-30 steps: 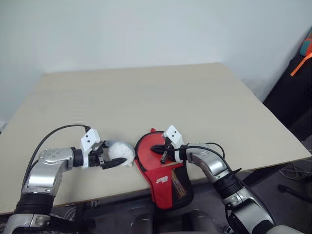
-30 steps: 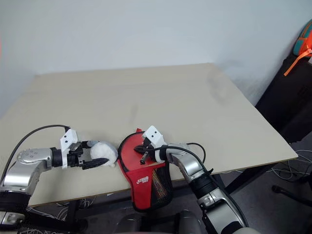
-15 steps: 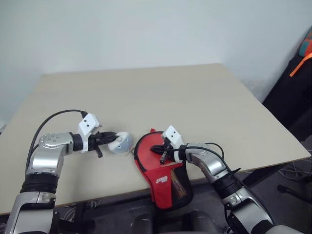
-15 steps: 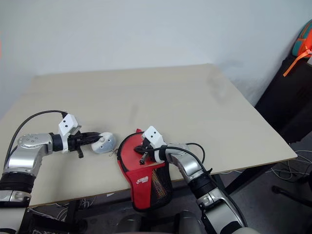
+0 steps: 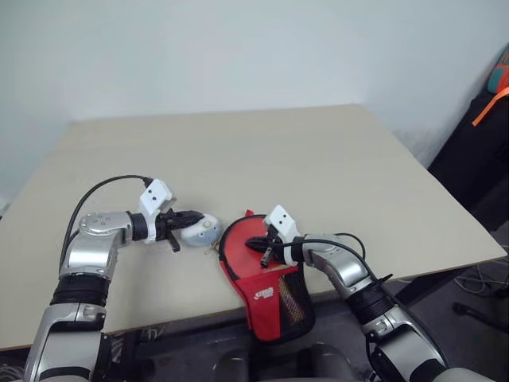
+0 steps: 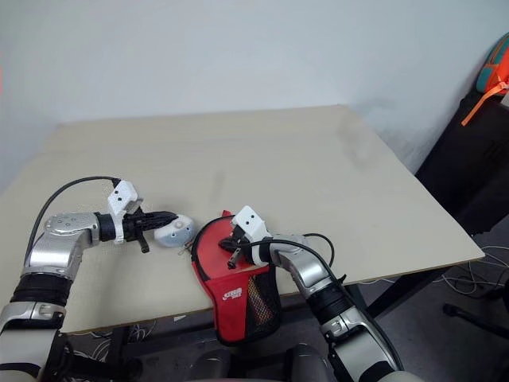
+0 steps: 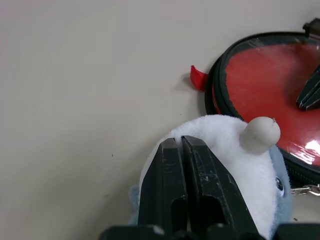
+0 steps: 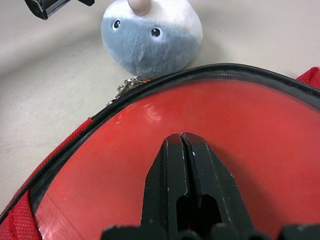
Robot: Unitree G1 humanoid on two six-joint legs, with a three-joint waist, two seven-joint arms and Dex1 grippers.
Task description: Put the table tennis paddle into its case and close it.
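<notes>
Paddle rubber (image 8: 200, 130), red and glossy, shows through the clear window of the case (image 5: 266, 278), which lies at the bench's (image 5: 318, 159) near edge with its red logo side and black mesh pocket hanging over at six o'clock. The right claw (image 5: 267, 249) rests on that red face with its two black fingers pressed together, holding nothing. Its wrist view gives what the head views cannot: a small plush toy (image 8: 150, 35), grey below and white above, with two bead eyes and a pale horn, and a metal chain running from it to the case's zip. At nine o'clock of the case, the left claw (image 5: 193, 216) is closed with its tips against the plush's white top; the left wrist view shows the fingers (image 7: 167, 185) meeting with no gap.
</notes>
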